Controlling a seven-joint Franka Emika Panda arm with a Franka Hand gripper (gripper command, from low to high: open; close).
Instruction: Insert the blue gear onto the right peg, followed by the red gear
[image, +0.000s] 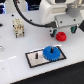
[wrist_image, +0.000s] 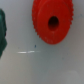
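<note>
Nearest the claw (image: 56, 33), the red gear (image: 61, 36) lies flat on the white table (image: 15, 60), just beside and below the fingertips, apparently ungrasped; the wrist view shows its centre hole (wrist_image: 52, 22) face-on. The claw stands open. Farther off, the blue gear (image: 51, 52) sits on the base plate (image: 35, 61), over the right peg.
</note>
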